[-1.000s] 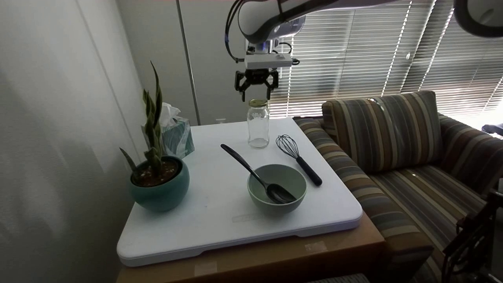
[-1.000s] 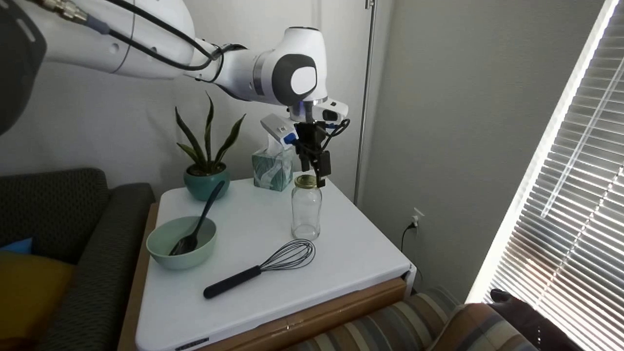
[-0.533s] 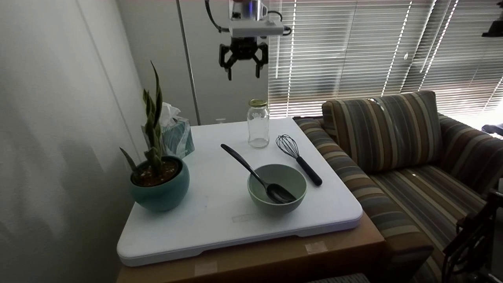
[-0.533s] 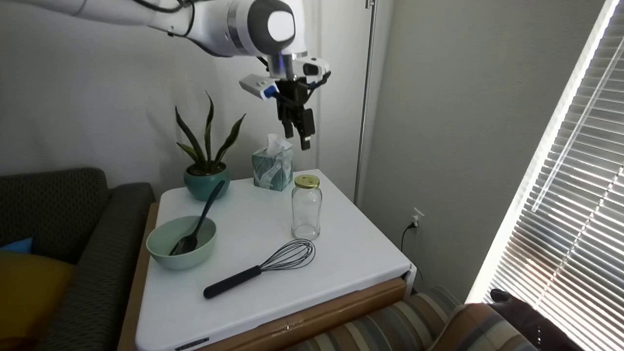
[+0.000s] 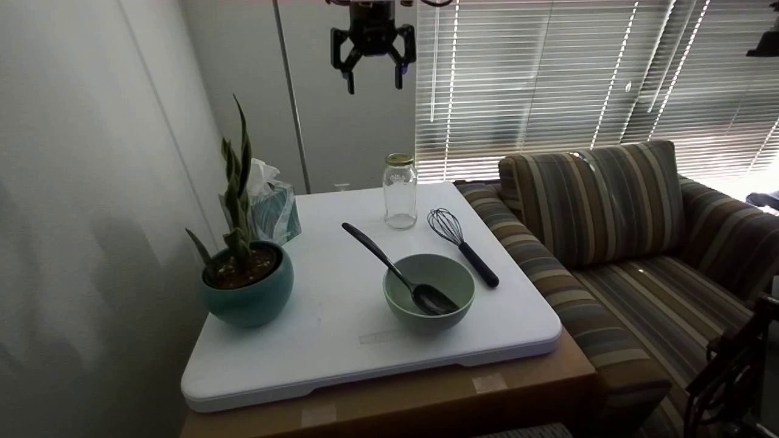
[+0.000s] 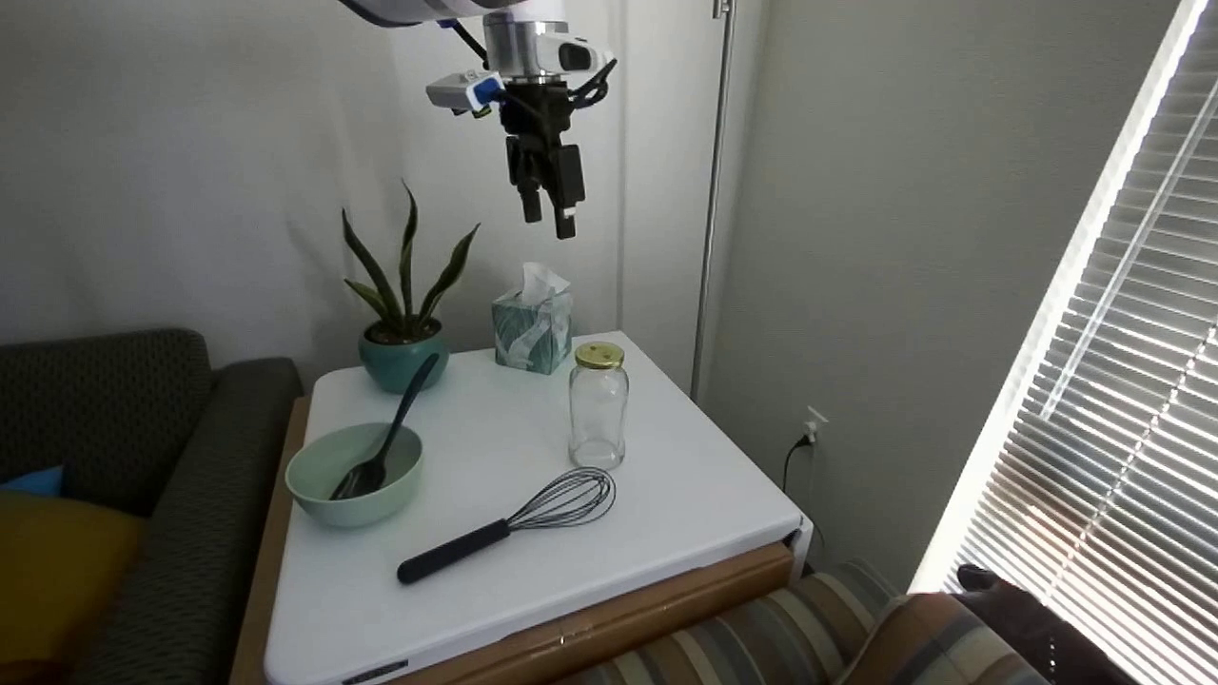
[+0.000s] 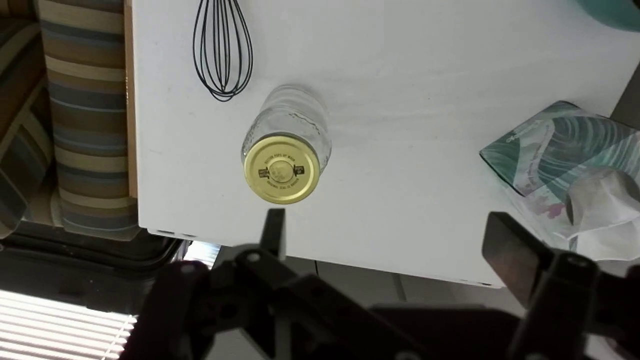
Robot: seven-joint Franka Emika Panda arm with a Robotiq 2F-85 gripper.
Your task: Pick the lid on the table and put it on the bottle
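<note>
The lid (image 7: 281,168), a flat round gold disc with dark print, sits on the mouth of the clear glass bottle (image 7: 296,111) in the wrist view. In both exterior views the lid (image 5: 399,159) (image 6: 599,355) lies level on the upright bottle (image 5: 400,198) (image 6: 598,416), which stands on the white table (image 5: 328,292). My black gripper (image 5: 375,89) (image 6: 550,226) is open and empty, high above the table and well above the bottle. In the wrist view the fingers (image 7: 385,222) are wide apart, and the lid shows just beyond one fingertip.
A whisk (image 5: 464,248) lies near the bottle. A green bowl (image 6: 354,476) holds a black spoon (image 6: 383,433). A teal potted plant (image 5: 246,292) and a tissue box (image 6: 533,331) stand toward the wall. A striped couch (image 5: 608,231) adjoins the table.
My gripper has risen from just above the lid to high above the table, shifting a little toward the tissue box side. The lid and bottle have stayed in place.
</note>
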